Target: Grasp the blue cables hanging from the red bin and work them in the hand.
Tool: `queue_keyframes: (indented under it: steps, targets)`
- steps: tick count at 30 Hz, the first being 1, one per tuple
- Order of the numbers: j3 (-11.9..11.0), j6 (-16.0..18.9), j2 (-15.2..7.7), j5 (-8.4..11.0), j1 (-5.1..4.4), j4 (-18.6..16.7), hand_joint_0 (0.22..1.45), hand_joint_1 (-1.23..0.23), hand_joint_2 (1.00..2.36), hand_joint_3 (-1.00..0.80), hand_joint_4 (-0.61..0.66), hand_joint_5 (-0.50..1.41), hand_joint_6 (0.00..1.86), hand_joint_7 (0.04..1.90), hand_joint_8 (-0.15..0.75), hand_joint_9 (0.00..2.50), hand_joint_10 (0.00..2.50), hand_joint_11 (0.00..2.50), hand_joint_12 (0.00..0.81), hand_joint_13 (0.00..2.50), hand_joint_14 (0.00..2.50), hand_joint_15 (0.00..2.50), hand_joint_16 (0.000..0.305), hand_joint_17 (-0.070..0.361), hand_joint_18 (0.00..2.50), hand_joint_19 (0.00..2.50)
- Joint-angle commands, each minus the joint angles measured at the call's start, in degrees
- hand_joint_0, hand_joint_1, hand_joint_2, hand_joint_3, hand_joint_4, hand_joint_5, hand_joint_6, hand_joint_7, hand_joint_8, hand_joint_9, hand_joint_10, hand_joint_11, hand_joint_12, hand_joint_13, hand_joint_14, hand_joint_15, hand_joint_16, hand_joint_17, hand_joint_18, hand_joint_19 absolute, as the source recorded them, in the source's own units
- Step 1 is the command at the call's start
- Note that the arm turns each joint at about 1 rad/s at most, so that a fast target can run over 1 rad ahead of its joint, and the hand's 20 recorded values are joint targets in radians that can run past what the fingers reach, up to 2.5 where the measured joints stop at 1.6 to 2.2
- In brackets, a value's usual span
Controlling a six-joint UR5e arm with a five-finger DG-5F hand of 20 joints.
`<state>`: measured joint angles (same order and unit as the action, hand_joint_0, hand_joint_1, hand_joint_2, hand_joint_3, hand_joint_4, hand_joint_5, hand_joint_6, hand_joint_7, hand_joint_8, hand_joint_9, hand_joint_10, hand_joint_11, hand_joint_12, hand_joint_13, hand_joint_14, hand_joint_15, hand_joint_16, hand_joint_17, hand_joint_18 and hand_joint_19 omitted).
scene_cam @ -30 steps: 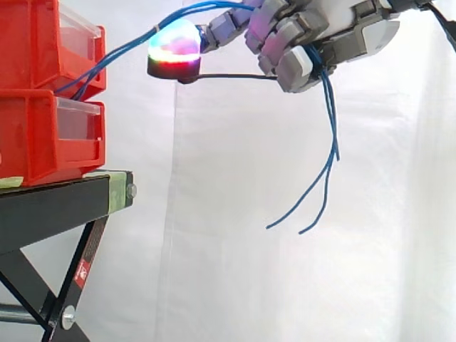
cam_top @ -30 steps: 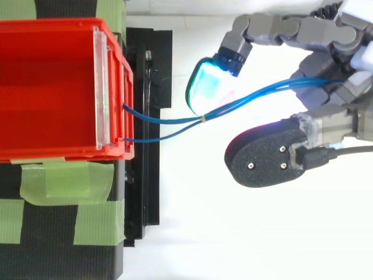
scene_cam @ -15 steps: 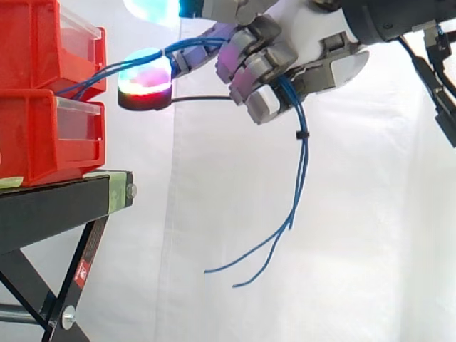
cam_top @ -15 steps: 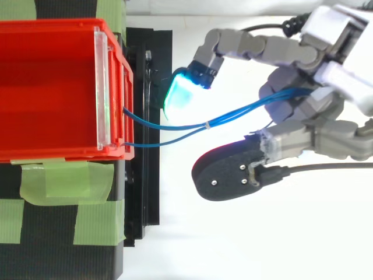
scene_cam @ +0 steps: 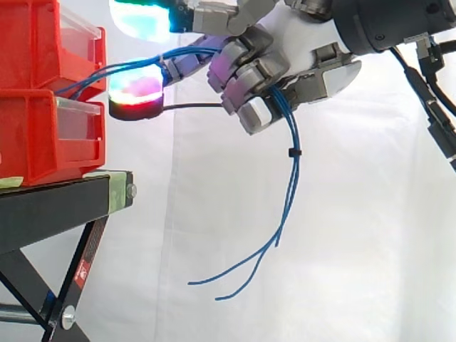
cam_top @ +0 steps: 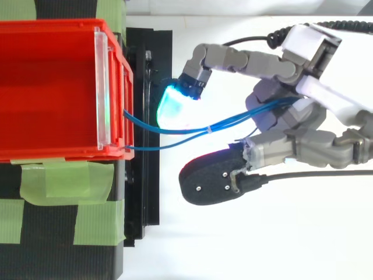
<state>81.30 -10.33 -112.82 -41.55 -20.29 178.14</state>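
Note:
Two blue cables (cam_top: 192,129) leave the front of the lower red bin and run right into my hand (cam_top: 291,122). My hand's fingers are curled round them. Below the hand in the side view, the blue cables (scene_cam: 288,178) hang down, tied by a small black band, and their loose ends curl left. In the side view my hand (scene_cam: 285,50) is at the top, right of the bins, with one glowing fingertip (scene_cam: 135,85) close to the upper bin's front and another fingertip (scene_cam: 142,18) above it.
The red bins (scene_cam: 43,92) stand stacked on a black stand (scene_cam: 64,199) with green tape (cam_top: 64,181) on it. A white curtain hangs behind. Open space lies below and right of the hand.
My hand has moved left toward the bins with the cables in it. The cables between bin and hand have slackened, and the hanging ends have swung lower and to the left.

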Motion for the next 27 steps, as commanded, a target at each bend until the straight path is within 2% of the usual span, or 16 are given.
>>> queue_keyframes:
  steps: [1, 7, 17, 20, 24, 27]
  targets:
    - [0.00, -0.13, 0.05, -0.02, -0.10, -0.24, 0.88, -0.68, 1.01, -0.83, 0.11, 0.28, 0.11, 1.36, 0.519, 1.74, 2.50, 2.50, 0.771, 2.09, 2.50, 2.01, 0.244, 0.183, 2.50, 0.76]
    - [0.00, 0.66, 0.05, -0.02, -0.19, 0.72, 0.90, -0.70, 1.01, -0.79, 0.11, 0.24, 0.27, 1.32, 0.519, 1.74, 2.50, 2.50, 0.771, 2.09, 2.50, 2.01, 0.244, 0.183, 2.50, 0.76]
    - [0.00, 0.22, -0.03, 0.42, -0.71, -0.33, 0.92, -0.73, 1.01, -0.76, 0.10, 0.19, 0.46, 1.28, 0.519, 1.74, 2.50, 2.50, 0.771, 2.09, 2.50, 2.01, 0.244, 0.183, 2.50, 0.76]
    - [0.00, -0.31, -0.03, 0.60, -0.71, -0.95, 0.93, -0.73, 1.01, -0.69, 0.09, 0.16, 0.53, 1.26, 0.519, 1.74, 2.50, 2.50, 0.771, 2.09, 2.50, 2.01, 0.244, 0.183, 2.50, 0.76]
    - [0.00, -0.48, -0.03, 0.60, -0.71, -1.21, 0.94, -0.75, 1.02, -0.57, 0.08, 0.09, 0.79, 1.15, 0.519, 1.74, 2.50, 2.50, 0.771, 2.09, 2.50, 2.01, 0.244, 0.183, 2.50, 0.76]
    - [0.00, -0.40, -0.03, 0.60, -0.71, -1.30, 0.94, -0.76, 1.02, -0.47, 0.07, 0.07, 0.85, 1.16, 0.519, 1.74, 2.50, 2.50, 0.771, 2.09, 2.50, 2.01, 0.244, 0.183, 2.50, 0.76]
